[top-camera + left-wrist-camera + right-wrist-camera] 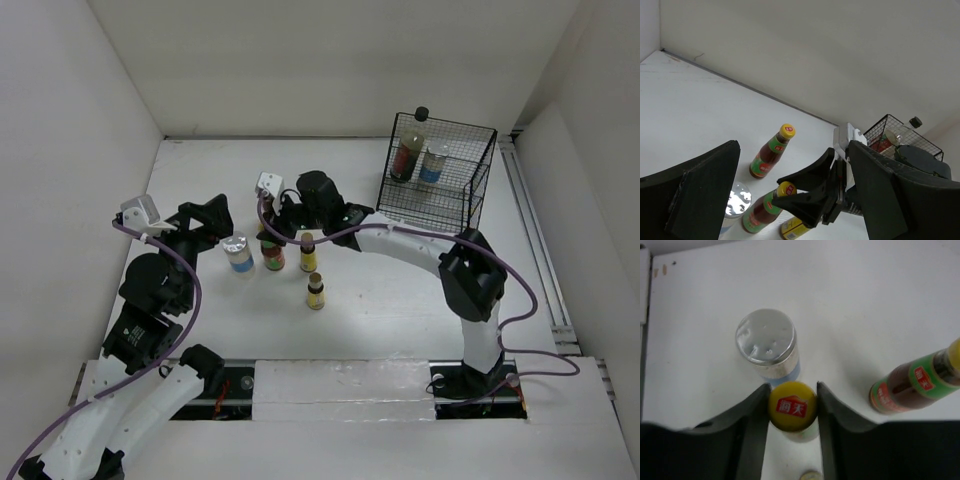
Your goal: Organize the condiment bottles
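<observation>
Right now the right arm's fingers (756, 415) are clamped on the yellow cap of a green-labelled red-sauce bottle (792, 407) standing on the white desk (400, 290), its twin (912, 385) upright nearby: two in all. Of two silver-lidded, blue-label jars, one jar (238, 252) stands just beside the gripped bottle, the other jar (434, 160) in the black wire basket (478, 190) beside the single tall dark black-capped bottle (408, 150). Two small yellow tan-capped bottles stand on the desk, a farther one (308, 252) and a nearer one (316, 290). The left arm's fingers (705, 190) gape, empty.
</observation>
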You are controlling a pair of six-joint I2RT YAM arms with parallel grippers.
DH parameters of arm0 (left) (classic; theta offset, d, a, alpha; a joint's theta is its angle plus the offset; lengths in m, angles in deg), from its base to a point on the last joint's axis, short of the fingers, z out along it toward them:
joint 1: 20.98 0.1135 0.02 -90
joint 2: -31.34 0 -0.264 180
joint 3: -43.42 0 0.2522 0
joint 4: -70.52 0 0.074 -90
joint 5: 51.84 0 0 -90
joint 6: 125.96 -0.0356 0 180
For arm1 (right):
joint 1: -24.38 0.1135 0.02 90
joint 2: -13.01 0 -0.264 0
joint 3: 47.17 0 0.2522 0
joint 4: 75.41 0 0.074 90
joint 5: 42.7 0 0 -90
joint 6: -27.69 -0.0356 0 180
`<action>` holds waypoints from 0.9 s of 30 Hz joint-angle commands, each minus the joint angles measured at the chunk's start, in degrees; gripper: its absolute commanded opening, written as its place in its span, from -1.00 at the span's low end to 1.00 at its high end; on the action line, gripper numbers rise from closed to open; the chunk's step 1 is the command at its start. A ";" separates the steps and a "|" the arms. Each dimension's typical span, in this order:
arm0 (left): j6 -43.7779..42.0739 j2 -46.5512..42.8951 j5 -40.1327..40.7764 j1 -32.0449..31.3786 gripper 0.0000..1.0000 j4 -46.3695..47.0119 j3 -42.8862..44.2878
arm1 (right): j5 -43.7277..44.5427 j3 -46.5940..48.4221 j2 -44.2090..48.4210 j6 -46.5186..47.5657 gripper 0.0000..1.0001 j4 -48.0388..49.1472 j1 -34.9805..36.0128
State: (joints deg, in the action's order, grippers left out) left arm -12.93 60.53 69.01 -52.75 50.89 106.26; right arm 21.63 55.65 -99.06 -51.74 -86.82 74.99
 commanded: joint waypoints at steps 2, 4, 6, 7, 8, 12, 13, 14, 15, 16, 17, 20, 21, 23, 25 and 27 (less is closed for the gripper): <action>-0.61 0.34 -0.88 0.04 0.73 1.83 -0.48 | -0.17 -0.98 -1.04 -3.27 -0.45 10.30 0.02; -0.61 0.34 -0.88 0.04 0.73 1.83 -0.48 | 2.10 -1.69 0.17 -4.06 -0.55 11.97 0.02; -0.61 0.34 -1.49 0.04 0.73 1.83 -0.48 | 3.78 -3.35 3.50 -4.06 -0.63 12.50 0.02; -0.61 0.34 -1.50 0.04 0.73 1.83 -0.48 | 4.48 -3.36 5.01 -4.06 -0.63 13.37 0.02; -0.61 0.34 -2.02 0.04 0.73 1.83 -0.48 | 5.62 -3.36 6.59 -4.06 -0.65 13.90 -0.77; -0.61 0.34 -2.02 0.04 0.73 1.83 -0.48 | 8.97 -5.46 17.65 -5.73 -0.68 17.76 -3.58; -0.61 0.34 -2.02 0.04 0.73 1.83 -0.48 | 9.49 -7.04 22.55 -6.26 -0.68 19.00 -4.28; -0.61 0.34 -2.02 0.04 0.73 1.83 -0.48 | 10.28 -7.84 24.86 -7.13 -0.68 20.92 -5.07; -0.61 0.34 -2.02 0.04 0.73 1.83 -0.48 | 12.03 -8.63 27.15 -7.75 -0.68 21.55 -7.00; -0.61 0.34 -2.02 0.04 0.73 1.83 -0.48 | 13.18 -9.94 31.26 -9.06 -0.68 21.56 -8.06; -0.61 0.34 -2.02 0.04 0.73 1.83 -0.48 | 13.97 -10.65 33.21 -9.07 -0.68 21.56 -9.38; -0.61 -0.18 -2.02 0.04 0.73 1.83 -0.48 | 17.31 -14.07 39.97 -10.56 -0.68 21.03 -15.35; -0.61 -0.19 -2.55 0.04 0.73 2.35 -0.48 | 18.45 -14.09 41.22 -11.09 -0.68 19.20 -17.02; -0.61 -0.19 -2.55 0.04 0.73 2.35 -0.48 | 21.27 -15.49 43.42 -11.79 -0.70 17.35 -22.55; -0.61 -0.19 -3.16 0.04 0.73 2.35 -0.48 | 22.41 -15.49 45.71 -11.80 -0.70 14.37 -26.51; -0.61 -0.19 -3.17 0.04 0.73 2.35 -0.48 | 24.87 -15.49 46.32 -11.80 -0.70 13.21 -32.22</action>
State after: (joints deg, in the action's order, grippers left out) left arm -12.95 60.46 66.69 -52.75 50.93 106.26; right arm 42.15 40.99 -52.64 -62.02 -75.21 46.91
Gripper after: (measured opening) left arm 0.862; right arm 0.442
